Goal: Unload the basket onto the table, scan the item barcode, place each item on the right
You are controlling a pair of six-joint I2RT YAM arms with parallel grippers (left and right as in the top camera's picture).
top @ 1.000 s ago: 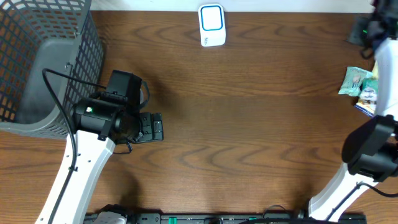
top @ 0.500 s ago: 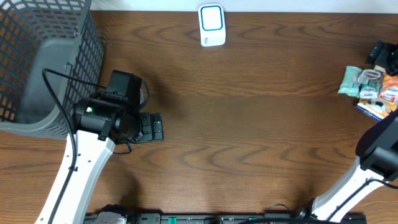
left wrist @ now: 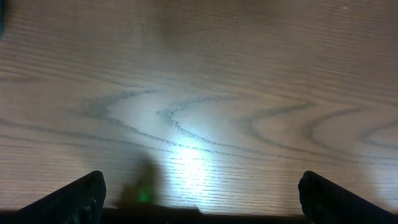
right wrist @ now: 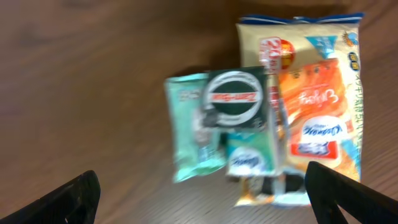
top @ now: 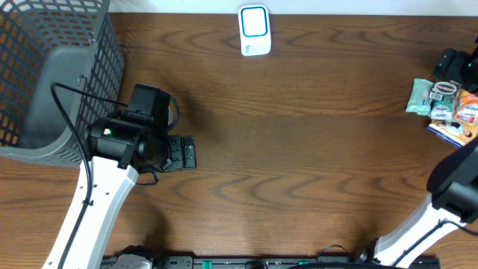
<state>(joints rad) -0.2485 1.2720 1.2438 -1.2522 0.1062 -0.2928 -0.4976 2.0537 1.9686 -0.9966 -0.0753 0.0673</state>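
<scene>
Right hand [right wrist: 205,190] is wide open and holding nothing. Its two fingertips sit at the bottom corners of the wrist view with the snack pile showing between and ahead of them.

Right in front of it is a small dark packet [right wrist: 236,102] with an oval label, lying on top of the heap. It overlaps a teal pouch [right wrist: 189,134] on one side and a bigger orange bag [right wrist: 317,93] on the other. All of it is on the worktop [top: 299,149] at the far right edge, with the hand just beside the pile in the overhead view.

My guess is these are all light, crinkly film packs: soft, a bit slippery, and they'll flop if you grab a corner. I'd take the dark packet since it's on top. Pinch it across the short sides near the middle so it stays flat enough to read, and go gently so the ones underneath don't get dragged along. I can make out a barcode on the dark packet in the overhead view, and the wrist view is a bit blurry.

The scanner [top: 255,30] is well away at the top middle of the worktop, so it's a fair carry. Left hand [left wrist: 202,196] is open too, over bare wood near the basket [top: 45,75].
</scene>
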